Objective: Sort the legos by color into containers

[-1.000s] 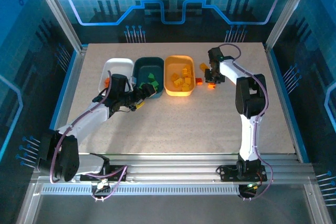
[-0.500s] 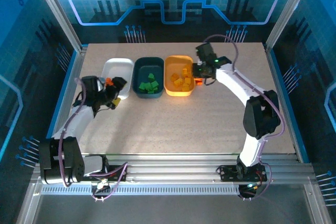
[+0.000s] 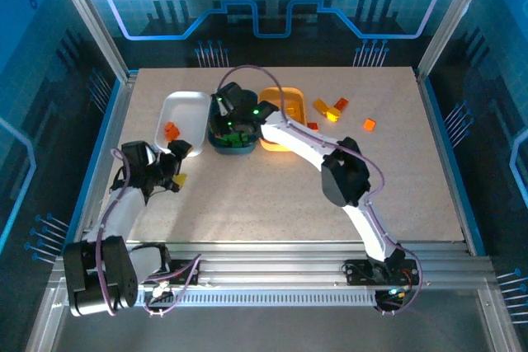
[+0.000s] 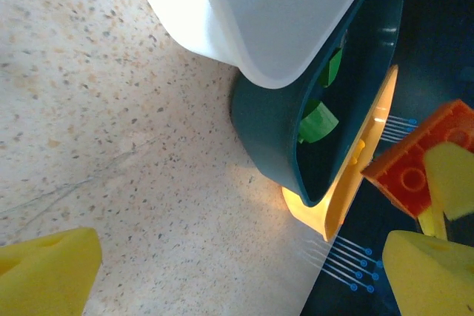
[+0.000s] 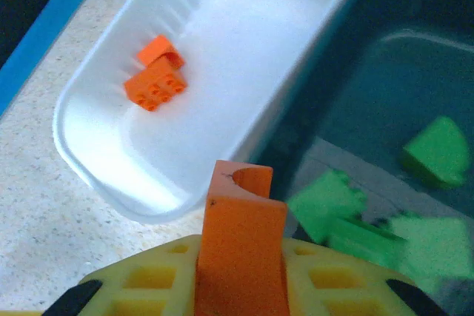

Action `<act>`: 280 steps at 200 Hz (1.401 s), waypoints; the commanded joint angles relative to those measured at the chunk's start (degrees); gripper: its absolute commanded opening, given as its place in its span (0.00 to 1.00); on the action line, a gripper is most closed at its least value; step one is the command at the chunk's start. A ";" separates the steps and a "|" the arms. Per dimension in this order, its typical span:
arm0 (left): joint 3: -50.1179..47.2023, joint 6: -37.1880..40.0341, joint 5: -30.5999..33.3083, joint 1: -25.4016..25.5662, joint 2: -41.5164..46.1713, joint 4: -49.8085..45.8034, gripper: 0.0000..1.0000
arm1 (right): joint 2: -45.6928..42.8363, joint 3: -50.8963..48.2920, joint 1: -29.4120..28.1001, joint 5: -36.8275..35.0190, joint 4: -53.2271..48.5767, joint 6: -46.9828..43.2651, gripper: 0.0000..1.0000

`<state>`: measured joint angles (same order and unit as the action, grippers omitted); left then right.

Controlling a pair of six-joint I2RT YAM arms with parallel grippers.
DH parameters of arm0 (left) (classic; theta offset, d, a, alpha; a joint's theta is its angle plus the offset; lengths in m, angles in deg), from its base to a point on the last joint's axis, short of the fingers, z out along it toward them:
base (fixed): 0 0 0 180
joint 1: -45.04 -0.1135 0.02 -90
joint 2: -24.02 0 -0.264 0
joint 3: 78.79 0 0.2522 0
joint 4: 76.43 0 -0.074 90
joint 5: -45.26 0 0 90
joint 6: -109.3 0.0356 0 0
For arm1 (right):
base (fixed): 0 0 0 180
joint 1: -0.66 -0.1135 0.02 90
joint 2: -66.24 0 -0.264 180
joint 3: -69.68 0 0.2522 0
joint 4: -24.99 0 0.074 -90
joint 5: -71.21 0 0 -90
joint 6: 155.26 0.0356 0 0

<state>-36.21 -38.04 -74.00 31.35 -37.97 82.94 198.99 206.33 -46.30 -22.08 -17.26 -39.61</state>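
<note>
The dark teal rounded-rectangular plastic tub (image 3: pixel 235 147) stands in the middle of a row of three on the speckled beige table (image 3: pixel 272 204). The white plastic tub (image 3: pixel 183 98) is close against its left side and the orange plastic tub (image 3: pixel 290 95) close against its right. The right gripper (image 5: pixel 241 286) hangs over the teal tub's left rim, where that rim meets the white tub. Its yellow fingers (image 5: pixel 141 286) are clamped on an upright orange-red plastic brick (image 5: pixel 241 227). Inside the teal tub lie several green plastic bricks (image 5: pixel 437 155). Two orange-red bricks in the white tub (image 5: pixel 157 78) lie together just left of the teal tub. Well to the right of the teal tub, beyond the orange tub, loose pieces lie on the bare table: two loose yellow-orange bricks (image 3: pixel 326 110) side by side, a loose orange-red brick (image 3: pixel 341 104) just beside them, and an outlying orange-red brick (image 3: pixel 369 124) farther right still. The left gripper (image 3: pixel 176 163) sits low over the table, nearer the arm bases and left of the teal tub, by the white tub's near end, with its jaws spread wide apart. In the left wrist view the orange-red brick (image 4: pixel 411 168) at the right is the one held in the right gripper's yellow fingers, seen beyond the left gripper's finger and not against it.
</note>
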 commanded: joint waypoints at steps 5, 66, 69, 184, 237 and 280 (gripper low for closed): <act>-1.60 -0.61 1.77 -3.68 4.12 -5.49 0.99 | 5.57 7.82 -0.88 3.36 0.77 -1.04 0.27; -2.40 1.01 -2.02 -8.27 4.98 -7.61 0.99 | 17.94 22.05 -1.94 5.26 -0.19 -3.51 0.29; -2.44 1.04 -2.25 -8.33 4.91 -7.35 0.99 | 18.65 23.21 -1.92 5.58 -0.51 -3.65 0.29; -3.03 0.88 -5.90 -8.32 5.08 -4.29 0.99 | 21.22 30.61 -3.81 3.56 -9.74 -7.57 0.64; -1.69 1.77 -5.51 -3.74 7.29 -2.55 0.99 | -5.62 -0.12 -0.88 -7.24 1.19 -9.04 0.62; 5.17 6.33 1.30 14.30 2.04 -1.31 0.99 | -21.47 -25.44 15.16 -15.60 1.77 -1.92 0.69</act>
<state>-36.49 -35.96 -76.20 37.97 -33.21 79.81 183.84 189.43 -42.89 -29.82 -16.89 -46.24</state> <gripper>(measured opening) 0.990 0.681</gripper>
